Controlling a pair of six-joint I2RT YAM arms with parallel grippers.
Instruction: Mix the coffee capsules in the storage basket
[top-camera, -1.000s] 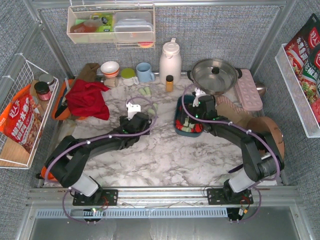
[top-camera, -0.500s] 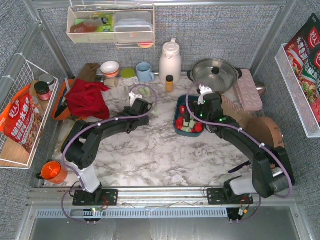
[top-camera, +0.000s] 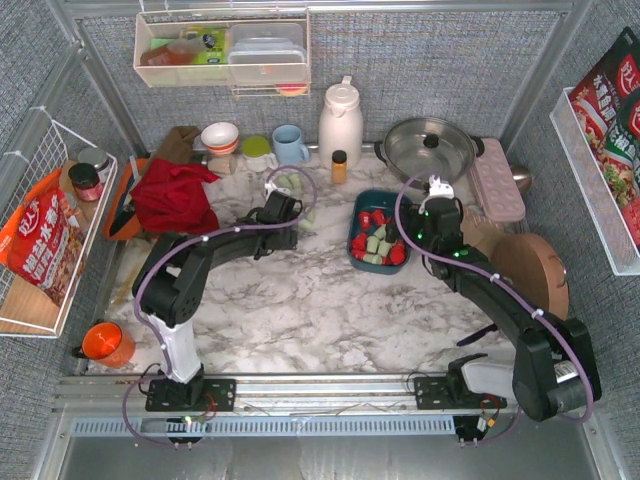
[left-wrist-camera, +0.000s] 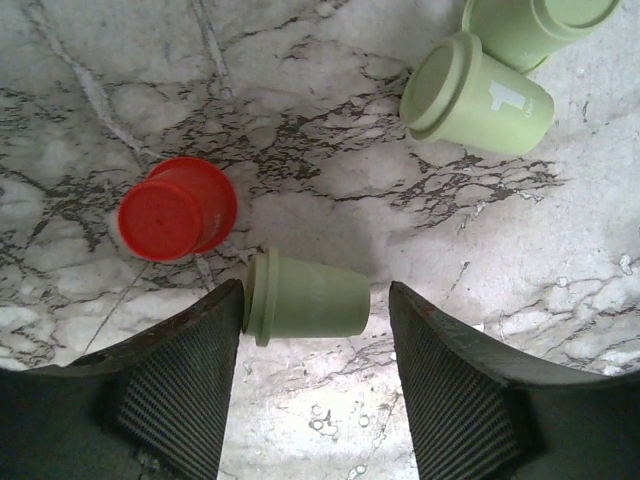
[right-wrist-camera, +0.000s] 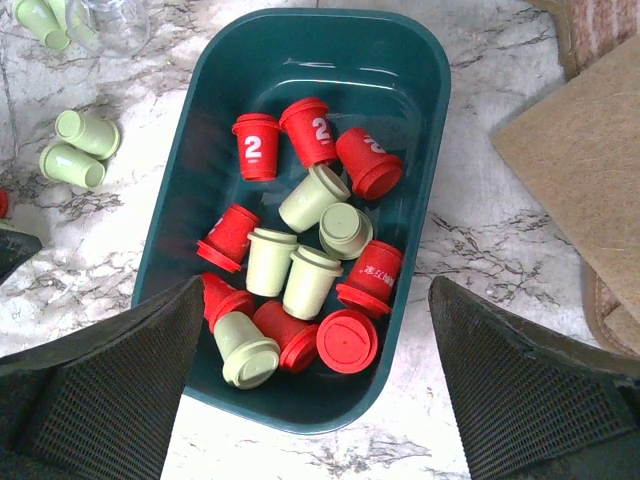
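Lying jumbled together, red and pale mint green tapered plastic coffee capsules (right-wrist-camera: 300, 270) are being contained in the dark teal rectangular shallow plastic storage basket (right-wrist-camera: 300, 60), which is being framed directly below the right claw (right-wrist-camera: 312, 300). That claw's jaws are being held wide apart above the basket's near end, with nothing gripped between them. To the right of this claw, a flat tan mat (right-wrist-camera: 590, 170) is being shown on the white grey-veined marble tabletop (right-wrist-camera: 480, 260).

At the left claw (left-wrist-camera: 314, 318), well to the left of the basket, one green capsule lying on its side (left-wrist-camera: 305, 297) is being flanked by the two fingers. Its rim is being touched by the left finger (left-wrist-camera: 190, 370), while a small gap is being shown at the right finger, so the jaws are standing open, not clamped. Just beyond the left finger a red capsule (left-wrist-camera: 175, 208) is being seen, and ahead to the right two more green capsules (left-wrist-camera: 480, 95) are lying close together.
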